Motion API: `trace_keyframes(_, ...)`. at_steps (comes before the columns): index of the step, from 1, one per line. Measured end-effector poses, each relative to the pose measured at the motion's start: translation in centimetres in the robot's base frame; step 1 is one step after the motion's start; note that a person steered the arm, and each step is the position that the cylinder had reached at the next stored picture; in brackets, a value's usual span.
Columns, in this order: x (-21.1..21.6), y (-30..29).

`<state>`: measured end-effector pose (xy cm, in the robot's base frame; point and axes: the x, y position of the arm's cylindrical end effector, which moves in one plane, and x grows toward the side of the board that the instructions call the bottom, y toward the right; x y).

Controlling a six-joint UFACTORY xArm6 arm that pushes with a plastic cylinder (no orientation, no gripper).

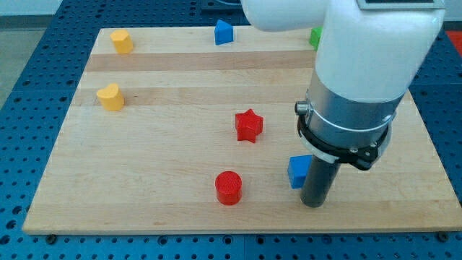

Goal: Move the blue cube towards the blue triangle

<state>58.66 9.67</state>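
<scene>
The blue cube (297,170) lies on the wooden board (166,144) at the lower right, half hidden by the rod. My tip (313,204) rests on the board right at the cube's lower-right side, touching or nearly touching it. The blue triangle (224,32) sits at the view's top edge of the board, middle, far above the cube.
A red star (249,126) lies up-left of the cube, a red cylinder (228,188) to its left. Two yellow blocks (121,41) (110,97) sit at the upper left. A green block (315,35) peeks out behind the arm, which hides the board's right part.
</scene>
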Motion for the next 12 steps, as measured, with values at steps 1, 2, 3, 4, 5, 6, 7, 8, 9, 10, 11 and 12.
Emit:
trace_keyframes(1, 0.0, -0.2)
trace_keyframes(2, 0.0, -0.3)
trace_keyframes(3, 0.0, -0.3)
trace_keyframes(4, -0.2, -0.3)
trace_keyframes(5, -1.0, -0.6)
trace_keyframes(6, -2.0, -0.6)
trace_keyframes(7, -3.0, -0.6)
trace_keyframes(8, -4.7, -0.6)
trace_keyframes(9, -6.9, -0.6)
trace_keyframes(10, -9.4, -0.6)
trace_keyframes(11, -11.6, -0.6)
trace_keyframes(12, -13.6, -1.1)
